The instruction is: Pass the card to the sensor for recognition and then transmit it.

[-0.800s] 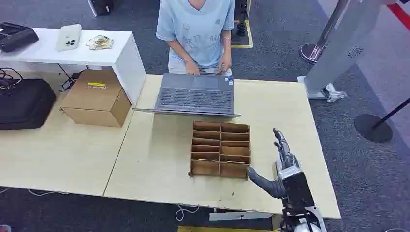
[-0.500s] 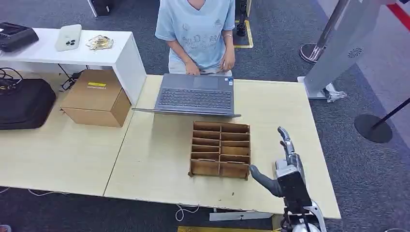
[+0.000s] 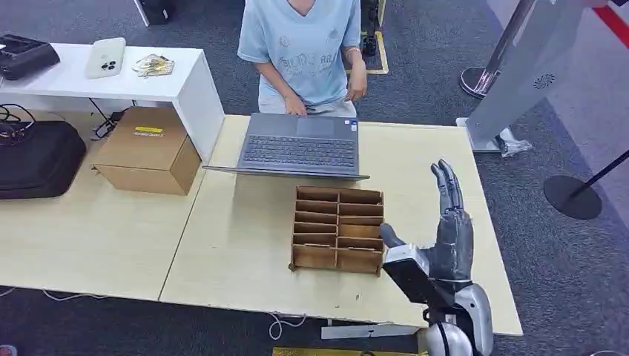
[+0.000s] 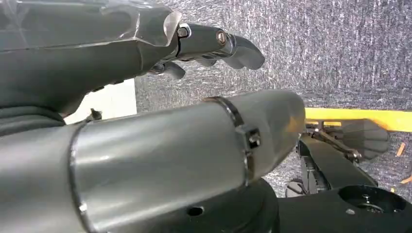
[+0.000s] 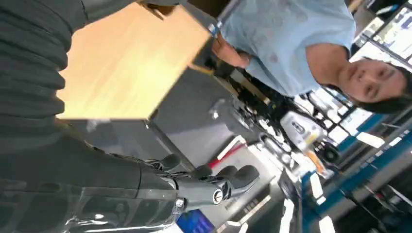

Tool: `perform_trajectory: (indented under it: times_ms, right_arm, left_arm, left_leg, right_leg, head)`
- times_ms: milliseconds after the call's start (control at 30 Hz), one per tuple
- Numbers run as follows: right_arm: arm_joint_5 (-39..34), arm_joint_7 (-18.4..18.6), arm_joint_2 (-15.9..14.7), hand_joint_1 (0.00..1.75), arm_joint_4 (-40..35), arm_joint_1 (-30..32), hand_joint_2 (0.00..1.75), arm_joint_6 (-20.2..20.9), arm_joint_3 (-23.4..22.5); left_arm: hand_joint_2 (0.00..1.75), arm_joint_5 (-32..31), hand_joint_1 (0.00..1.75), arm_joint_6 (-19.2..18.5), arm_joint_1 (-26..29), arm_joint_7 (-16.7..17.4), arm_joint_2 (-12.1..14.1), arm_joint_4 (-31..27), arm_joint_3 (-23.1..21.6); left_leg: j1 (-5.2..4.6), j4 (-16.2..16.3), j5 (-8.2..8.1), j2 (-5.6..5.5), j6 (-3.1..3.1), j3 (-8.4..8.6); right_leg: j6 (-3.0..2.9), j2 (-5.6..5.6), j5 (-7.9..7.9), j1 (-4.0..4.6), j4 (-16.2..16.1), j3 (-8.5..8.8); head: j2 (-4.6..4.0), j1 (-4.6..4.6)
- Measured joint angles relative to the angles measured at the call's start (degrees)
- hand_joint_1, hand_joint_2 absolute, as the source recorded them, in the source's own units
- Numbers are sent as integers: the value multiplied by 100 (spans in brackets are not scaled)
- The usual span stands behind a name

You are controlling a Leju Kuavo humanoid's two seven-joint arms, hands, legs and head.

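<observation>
Near edge, right side: right hand [image 3: 447, 241] up over the pale wooden table [image 3: 245, 245], palm flat, fingers [image 3: 447, 185] straight and pointing to the far side, thumb out to the left. Released, grasping nothing. Right wrist view agrees: fingers [image 5: 218, 184] extended, nothing between them.

Left hand [image 4: 97, 53] hanging low over grey carpet, fingers [image 4: 218, 41] loosely extended, nothing in it; reads as released too.

Just left of the right hand: brown wooden compartment box [image 3: 339, 230], two columns of slots, long axis near-to-far. Thumb tip just beside its right wall; contact cannot be told.

Card: position cannot be told, so pointing direction and long axis cannot be told either. Slots too small and shadowed to read for one.

Judgement: if stored in the box, then card lies left of the right hand, probably edge-up along a slot, long axis left-right. Right hand clearly the nearer one; left is well apart. Would need a leftward reach and a pinch from above.

Farther: open grey laptop [image 3: 300, 144] touching the table's far edge, person in light blue shirt [image 3: 304, 44] behind it.

Far right: slanted grey pillar [image 3: 519, 67] on the floor; possibly the sensor, not confirmed.
</observation>
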Motion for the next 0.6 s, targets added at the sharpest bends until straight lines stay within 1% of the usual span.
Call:
perform_trajectory:
  times_ms: [67,133,233,300,467,567,600]
  right_arm:
    - [444,142,-96,0,144,-309,175,-169,164]
    - [759,297,-188,0,360,-702,175,-252,328]
    - [1283,534,-282,0,834,-1322,175,-303,547]
    - [1401,604,-311,0,1197,-1747,175,-292,687]
    - [1206,650,-297,0,2294,-2799,175,128,1022]
    - [1223,785,-193,0,3137,-3529,175,345,1213]
    - [1228,792,-186,0,3181,-3558,175,347,1220]
  left_arm:
    - [0,-79,0,-7,-1,-7,0,0,0]
    - [0,-168,0,-13,-14,-7,0,0,0]
    - [0,-293,0,-15,-27,-7,0,0,0]
    - [0,-350,0,-18,-33,-7,0,0,0]
    - [0,-453,0,-31,-55,-4,0,0,0]
    - [0,-477,0,-31,-67,13,2,0,0]
    - [0,-477,0,-33,-68,13,2,0,0]
  left_leg:
    - [0,0,2,3,-3,1]
    - [0,0,4,8,-4,3]
    - [0,0,12,9,-2,2]
    - [0,1,18,9,-2,2]
    - [0,1,28,5,-2,-1]
    - [0,1,33,6,-8,-1]
    - [0,1,33,6,-8,-1]
  right_leg:
    - [-3,4,6,0,0,-1]
    - [-3,7,10,0,0,-1]
    - [-1,6,16,0,0,-1]
    - [0,7,21,0,1,-1]
    - [0,3,27,0,5,-2]
    - [-7,5,34,0,8,-5]
    - [-8,5,35,0,8,-6]
  head:
    - [0,0]
    - [0,0]
    - [0,0]
    - [0,0]
    - [0,2]
    - [0,0]
    - [0,0]
